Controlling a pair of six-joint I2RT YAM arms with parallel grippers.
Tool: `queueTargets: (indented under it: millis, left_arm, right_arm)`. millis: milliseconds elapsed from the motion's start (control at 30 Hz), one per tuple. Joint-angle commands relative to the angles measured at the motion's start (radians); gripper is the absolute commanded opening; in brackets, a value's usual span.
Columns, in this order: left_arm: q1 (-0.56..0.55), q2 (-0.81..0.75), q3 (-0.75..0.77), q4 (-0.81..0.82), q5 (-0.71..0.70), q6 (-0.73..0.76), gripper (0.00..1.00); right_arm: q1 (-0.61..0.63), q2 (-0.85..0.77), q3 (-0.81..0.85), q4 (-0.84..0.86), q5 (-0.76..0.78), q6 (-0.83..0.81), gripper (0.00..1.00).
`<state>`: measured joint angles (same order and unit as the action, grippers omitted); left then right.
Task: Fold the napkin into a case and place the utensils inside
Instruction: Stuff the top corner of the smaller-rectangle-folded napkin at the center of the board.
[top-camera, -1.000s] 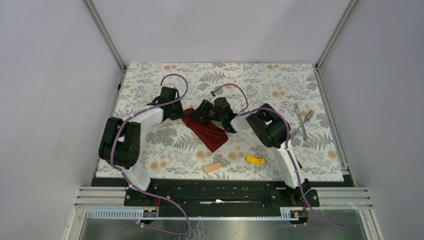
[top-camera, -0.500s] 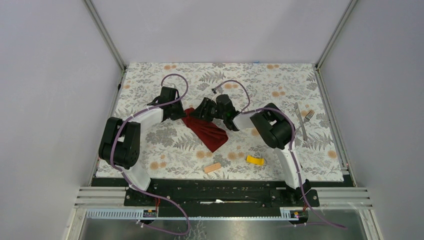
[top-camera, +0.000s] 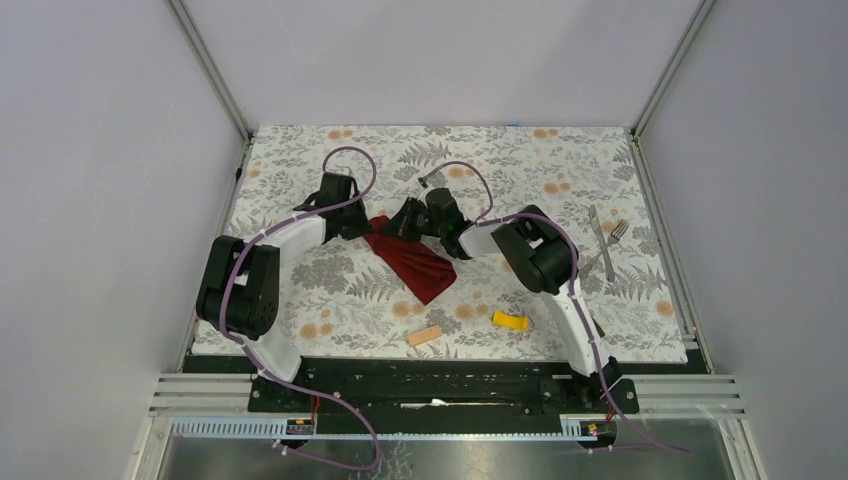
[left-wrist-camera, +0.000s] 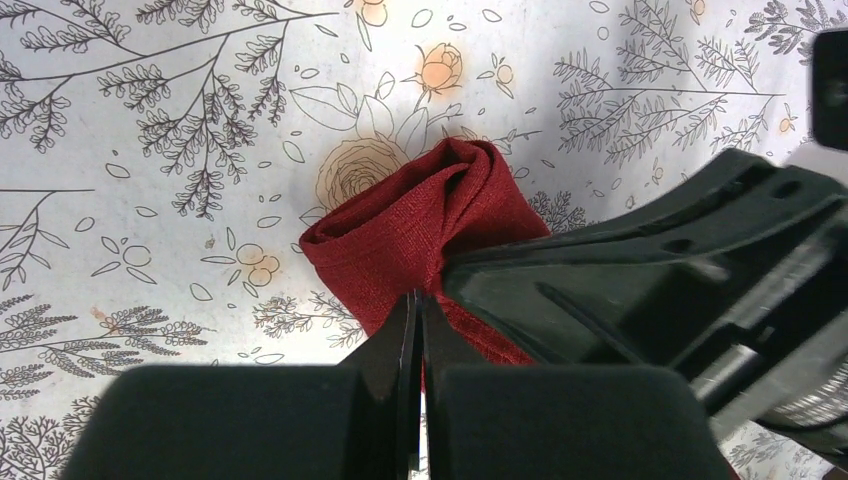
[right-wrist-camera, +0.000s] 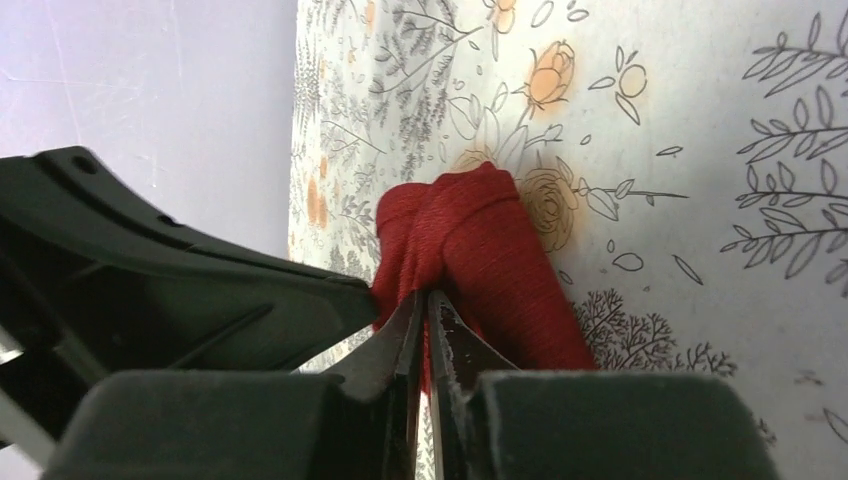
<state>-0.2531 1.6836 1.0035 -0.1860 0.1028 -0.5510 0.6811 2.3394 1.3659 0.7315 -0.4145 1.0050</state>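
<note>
The dark red napkin (top-camera: 412, 262) lies as a folded, bunched strip on the floral table, slanting from far left to near right. Its far end (left-wrist-camera: 420, 215) is humped into a rolled fold. My left gripper (left-wrist-camera: 419, 300) is shut on the cloth at that end, a sliver of red between its tips. My right gripper (right-wrist-camera: 424, 300) meets it from the other side and is shut on the same fold (right-wrist-camera: 490, 250). The two grippers nearly touch, left (top-camera: 366, 226) and right (top-camera: 398, 224). The knife (top-camera: 601, 243) and fork (top-camera: 615, 236) lie crossed at the far right.
A yellow block (top-camera: 511, 320) and a tan block (top-camera: 425, 335) lie near the front edge, below the napkin. Grey walls and metal posts close in the table on the left, back and right.
The right gripper has shifted slightly left onto the napkin's far end and closed on the fold. The left gripper has kept its grip and place.
</note>
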Motion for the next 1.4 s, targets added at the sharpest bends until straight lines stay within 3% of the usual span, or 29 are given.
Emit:
queueTargets:
  millis: [0, 267, 333, 367, 467, 533, 633, 800, 867, 1033, 1167, 1367]
  left_arm:
    - [0.006, -0.05, 0.001, 0.036, 0.029, -0.007, 0.0]
    - [0.005, -0.024, -0.024, 0.064, 0.062, -0.063, 0.0]
    - [0.013, -0.025, -0.022, 0.042, 0.041, -0.055, 0.0]
    - [0.02, -0.027, -0.018, 0.026, 0.03, -0.045, 0.04]
    - [0.035, -0.058, -0.023, -0.011, 0.005, -0.039, 0.29]
    - [0.041, -0.108, -0.047, -0.025, -0.007, -0.061, 0.39]
    - [0.049, -0.223, -0.117, -0.032, -0.056, -0.103, 0.48]
    - [0.122, -0.365, -0.242, -0.034, -0.1, -0.168, 0.54]
    - [0.16, -0.346, -0.281, 0.004, -0.046, -0.192, 0.52]
    - [0.186, -0.188, -0.287, 0.1, 0.09, -0.218, 0.33]
    - [0.165, -0.077, -0.241, 0.142, 0.137, -0.204, 0.32]
    - [0.098, 0.049, -0.163, 0.12, 0.136, -0.18, 0.28]
  right_arm:
    - [0.038, 0.044, 0.064, 0.01, -0.02, 0.027, 0.09]
    - [0.081, 0.118, 0.171, -0.046, 0.03, 0.008, 0.11]
    - [0.058, 0.102, 0.125, -0.011, 0.01, 0.025, 0.11]
    - [0.053, 0.084, 0.107, -0.023, 0.013, 0.016, 0.13]
    - [0.049, 0.044, 0.091, -0.079, 0.01, -0.022, 0.16]
    - [0.046, 0.026, 0.078, -0.093, 0.008, -0.035, 0.17]
    - [0.039, 0.007, 0.066, -0.101, 0.001, -0.043, 0.18]
    - [0.038, 0.001, 0.074, -0.12, -0.016, -0.057, 0.2]
    - [0.038, 0.005, 0.076, -0.12, -0.018, -0.054, 0.19]
    - [0.038, 0.007, 0.07, -0.117, -0.01, -0.047, 0.08]
    - [0.049, 0.009, 0.067, -0.113, -0.01, -0.033, 0.0]
    - [0.125, 0.036, 0.133, -0.113, -0.011, 0.002, 0.0]
